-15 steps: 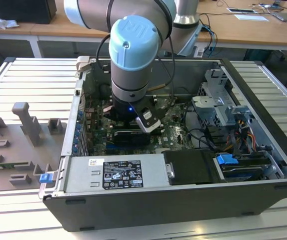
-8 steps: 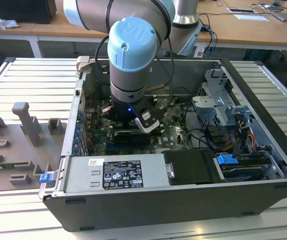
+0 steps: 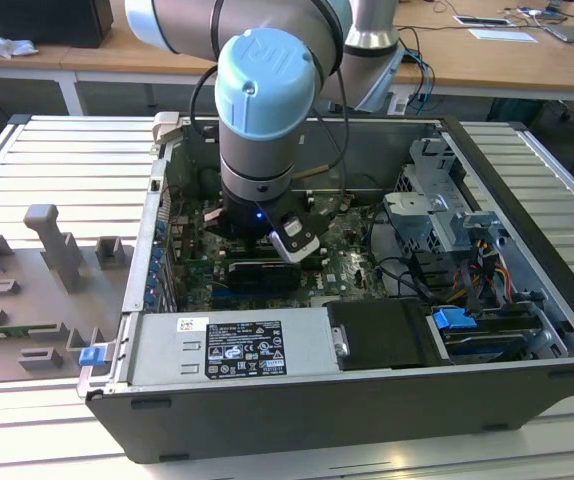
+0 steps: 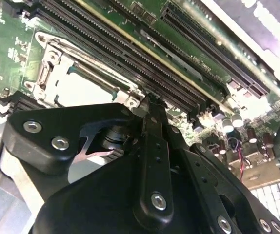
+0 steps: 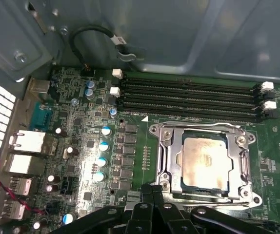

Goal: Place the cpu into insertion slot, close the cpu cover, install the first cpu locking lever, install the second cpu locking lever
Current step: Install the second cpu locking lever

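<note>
Pale silvery-beige square cpu [image 5: 204, 163] sitting in metal-rimmed insertion slot [image 5: 160, 130], silvery cpu cover [image 5: 240, 163] down. Black gripper [image 5: 152, 191] hovering clenched, empty, beside socket edge; best pressing lever gently, squarely.

The arm's blue-capped wrist [image 3: 264, 80] reaches down into the open computer case [image 3: 297, 420]; the gripper [image 3: 257, 240] hangs just over the green motherboard [image 3: 342, 262].

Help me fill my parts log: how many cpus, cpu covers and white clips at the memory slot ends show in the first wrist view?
cpu: 1
cpu cover: 1
white clips: 4
Total: 6
</note>
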`<state>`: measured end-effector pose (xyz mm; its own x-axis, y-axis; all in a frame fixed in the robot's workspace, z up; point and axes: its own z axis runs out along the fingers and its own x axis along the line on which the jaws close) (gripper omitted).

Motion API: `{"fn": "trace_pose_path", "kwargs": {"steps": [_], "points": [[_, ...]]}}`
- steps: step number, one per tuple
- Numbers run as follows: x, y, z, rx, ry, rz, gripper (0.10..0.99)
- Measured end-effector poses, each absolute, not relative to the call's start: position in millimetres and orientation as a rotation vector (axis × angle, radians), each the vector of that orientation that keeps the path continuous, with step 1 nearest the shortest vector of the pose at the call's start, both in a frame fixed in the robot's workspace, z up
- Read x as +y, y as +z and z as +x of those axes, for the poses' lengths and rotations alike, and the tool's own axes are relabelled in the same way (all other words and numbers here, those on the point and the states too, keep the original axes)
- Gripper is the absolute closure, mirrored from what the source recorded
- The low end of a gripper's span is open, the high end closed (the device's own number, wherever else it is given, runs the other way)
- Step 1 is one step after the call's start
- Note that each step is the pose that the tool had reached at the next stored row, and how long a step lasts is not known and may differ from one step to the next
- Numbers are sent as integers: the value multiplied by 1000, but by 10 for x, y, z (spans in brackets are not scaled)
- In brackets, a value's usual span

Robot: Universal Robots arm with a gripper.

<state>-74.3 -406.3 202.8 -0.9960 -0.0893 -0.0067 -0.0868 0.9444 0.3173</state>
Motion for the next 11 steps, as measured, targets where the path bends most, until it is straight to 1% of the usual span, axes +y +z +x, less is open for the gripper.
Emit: {"fn": "trace_pose_path", "kwargs": {"steps": [11], "points": [[-4063,2120,-743,-3090,-505,140,980]]}}
